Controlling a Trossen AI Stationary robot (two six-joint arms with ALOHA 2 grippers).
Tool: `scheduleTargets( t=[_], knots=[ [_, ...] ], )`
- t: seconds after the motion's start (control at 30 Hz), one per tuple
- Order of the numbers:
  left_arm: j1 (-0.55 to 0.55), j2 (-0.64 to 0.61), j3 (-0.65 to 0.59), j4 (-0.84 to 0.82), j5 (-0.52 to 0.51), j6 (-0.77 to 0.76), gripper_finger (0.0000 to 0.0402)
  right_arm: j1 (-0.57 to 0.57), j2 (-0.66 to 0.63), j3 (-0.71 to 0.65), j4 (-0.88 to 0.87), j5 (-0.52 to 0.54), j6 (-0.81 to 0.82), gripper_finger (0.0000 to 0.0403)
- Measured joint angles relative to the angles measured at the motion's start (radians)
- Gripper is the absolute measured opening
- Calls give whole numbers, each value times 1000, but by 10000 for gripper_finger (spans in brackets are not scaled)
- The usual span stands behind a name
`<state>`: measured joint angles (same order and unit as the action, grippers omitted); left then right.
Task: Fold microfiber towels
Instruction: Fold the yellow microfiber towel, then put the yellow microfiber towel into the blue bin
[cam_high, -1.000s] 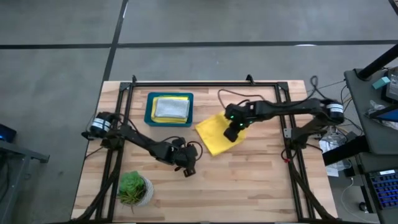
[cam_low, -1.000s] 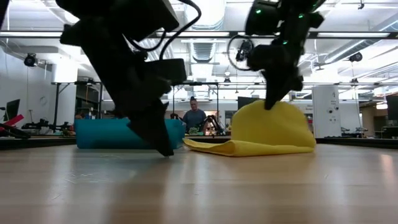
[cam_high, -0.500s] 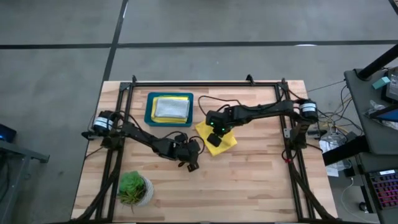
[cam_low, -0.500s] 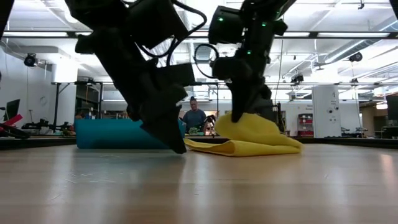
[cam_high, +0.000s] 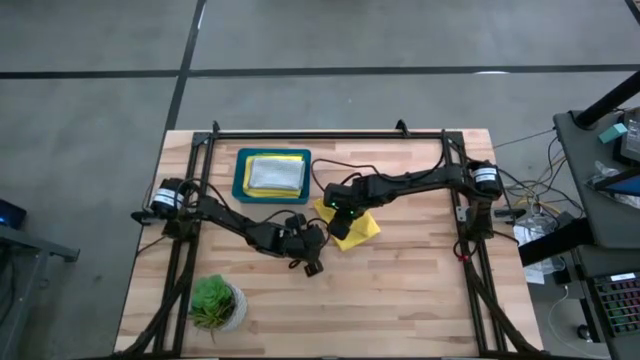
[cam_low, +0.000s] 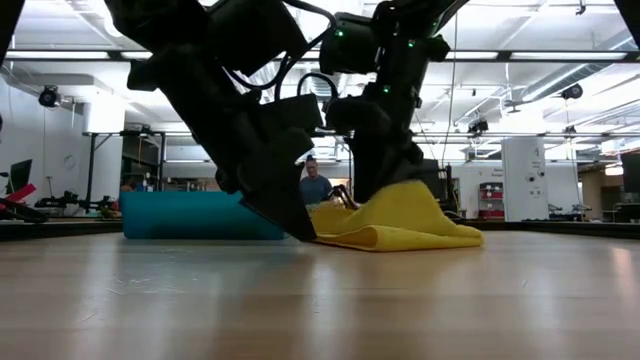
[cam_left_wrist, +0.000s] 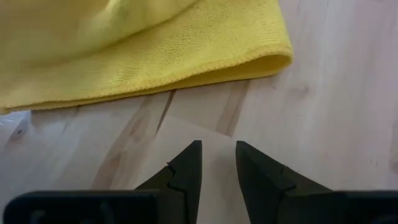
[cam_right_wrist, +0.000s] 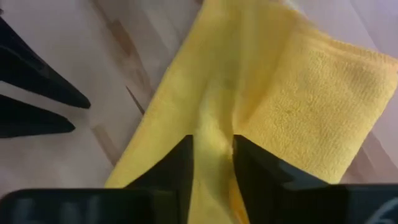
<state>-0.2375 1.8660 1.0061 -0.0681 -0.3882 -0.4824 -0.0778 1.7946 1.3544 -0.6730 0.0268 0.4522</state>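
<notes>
Near the desk's (cam_high: 420, 290) centre, the right claw (cam_right_wrist: 211, 163) sits low on the yellow microfiber towel (cam_high: 362, 224), its narrow fingers opening to release a raised ridge of the cloth; over the last second it has swept from about 3 o'clock of the towel toward 9 o'clock, carrying the far edge across so the towel now lies doubled into a smaller shape. Just at the towel's 7 o'clock edge, the left claw (cam_left_wrist: 216, 163) hovers over bare wood, fingers narrowly apart and empty. Toward 11 o'clock, the teal tray (cam_high: 240, 170) holds folded towels (cam_high: 276, 174), so this fold looks nearly finished.
</notes>
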Motion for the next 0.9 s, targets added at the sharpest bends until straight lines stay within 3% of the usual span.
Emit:
scheduleTargets(
  t=[0.27, 0.5, 0.73, 0.9],
  knots=[
    [-4, 0, 6, -1, 15, -1, 83, 18, -38, -1, 2, -9, -40, 178],
    [-26, -2, 15, -2, 95, -3, 83, 74, -171, -45, -24, -8, -116, 189],
    [-45, -11, 21, 1, 101, -7, 83, 119, -378, -249, 21, -1, -130, 184],
    [-45, -13, 38, 33, 98, 27, 83, 126, -519, -469, 269, 0, -87, 172]
  ],
)
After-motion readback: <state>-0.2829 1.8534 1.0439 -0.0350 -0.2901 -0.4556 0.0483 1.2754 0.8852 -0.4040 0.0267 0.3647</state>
